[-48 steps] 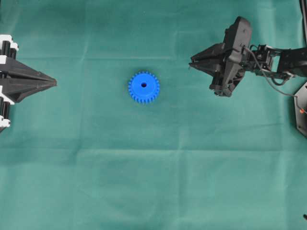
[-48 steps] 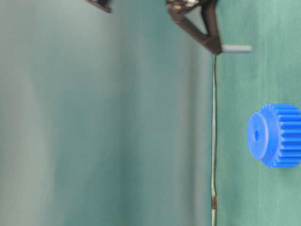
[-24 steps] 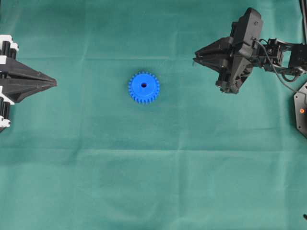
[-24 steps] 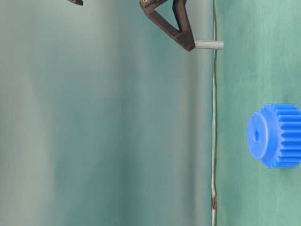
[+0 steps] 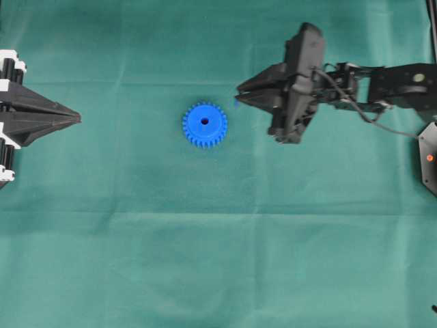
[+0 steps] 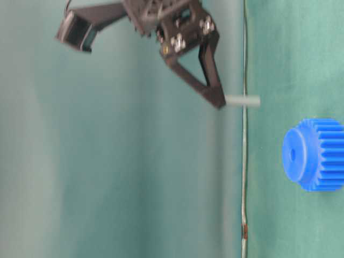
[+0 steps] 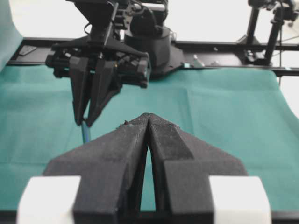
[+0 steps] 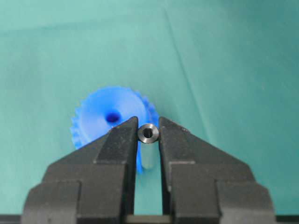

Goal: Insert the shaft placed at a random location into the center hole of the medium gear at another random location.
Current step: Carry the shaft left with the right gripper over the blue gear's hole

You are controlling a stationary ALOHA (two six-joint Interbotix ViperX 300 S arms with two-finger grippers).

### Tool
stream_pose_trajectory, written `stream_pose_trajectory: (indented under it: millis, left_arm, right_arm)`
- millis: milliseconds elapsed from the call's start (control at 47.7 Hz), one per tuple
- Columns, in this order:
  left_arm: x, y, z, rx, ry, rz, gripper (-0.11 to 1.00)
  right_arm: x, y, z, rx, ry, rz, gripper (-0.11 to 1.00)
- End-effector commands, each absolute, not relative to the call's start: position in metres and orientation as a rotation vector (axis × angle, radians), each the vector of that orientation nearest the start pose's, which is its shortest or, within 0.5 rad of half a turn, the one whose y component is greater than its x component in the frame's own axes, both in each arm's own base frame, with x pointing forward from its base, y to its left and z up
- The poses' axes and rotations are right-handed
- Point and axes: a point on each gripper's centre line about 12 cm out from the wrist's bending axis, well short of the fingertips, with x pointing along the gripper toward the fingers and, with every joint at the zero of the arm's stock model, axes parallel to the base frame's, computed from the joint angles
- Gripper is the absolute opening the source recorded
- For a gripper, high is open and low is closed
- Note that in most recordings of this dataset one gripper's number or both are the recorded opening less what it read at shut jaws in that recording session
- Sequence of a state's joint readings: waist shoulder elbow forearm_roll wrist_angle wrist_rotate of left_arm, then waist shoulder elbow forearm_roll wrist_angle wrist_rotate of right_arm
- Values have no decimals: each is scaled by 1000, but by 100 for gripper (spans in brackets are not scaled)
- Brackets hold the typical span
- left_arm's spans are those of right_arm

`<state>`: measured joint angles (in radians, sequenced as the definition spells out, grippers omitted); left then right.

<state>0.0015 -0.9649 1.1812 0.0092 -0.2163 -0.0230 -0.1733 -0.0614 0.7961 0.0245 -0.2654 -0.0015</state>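
Fingers (image 8: 119, 149) of the right arm pinch a small grey pin (image 8: 148, 133) between their tips, closed onto it with only the pin's width between them. Seen from the right wrist, the pin's ringed end faces the camera and its body points away toward the green tabletop (image 8: 224, 70). Just beyond the tips lies the blue gear (image 8: 100, 119), flat on the cloth, its dark center hole (image 8: 112, 116) a little left of the pin. From table level, the pin (image 6: 243, 101) sticks out past the fingertips and hangs clear of the gear (image 6: 314, 155). From overhead, the right fingers (image 5: 240, 91) sit near the gear (image 5: 205, 124), to its right and not over it. Far across, the left arm's fingers (image 5: 76, 119) are pressed together, holding nothing.
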Motion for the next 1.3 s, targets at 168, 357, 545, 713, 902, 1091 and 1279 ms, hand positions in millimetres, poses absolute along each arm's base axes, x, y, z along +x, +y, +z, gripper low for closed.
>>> stream_pose_trajectory:
  millis: [168,357,545,713,902,1091,1279]
  left_arm:
    - [201,0,291,-11,-21,-1,0]
    - [201,0,291,-11,-23,-1,0]
    - [201,0,292,-11,-25,-1,0]
    - [201,0,291,-11,-21,-1,0]
    - [201,0,291,-11,-21,-1,0]
    - [201,0,290,-11,-17,-1,0]
    - [201,0,290,-11,-14,-1,0]
  right_arm:
    - [398,-55,190,61,402,-148,13]
    - [406,-52,190,59,398,-139,13]
    - [412,-50,189,57,396,-131,13]
    - [415,-50,186,57,401,-131,13]
    - [419,-51,176,58,415,-132,13]
    - [421,-51,161,62,439,-134,13]
    - [422,-51,156,65,450,-136,13]
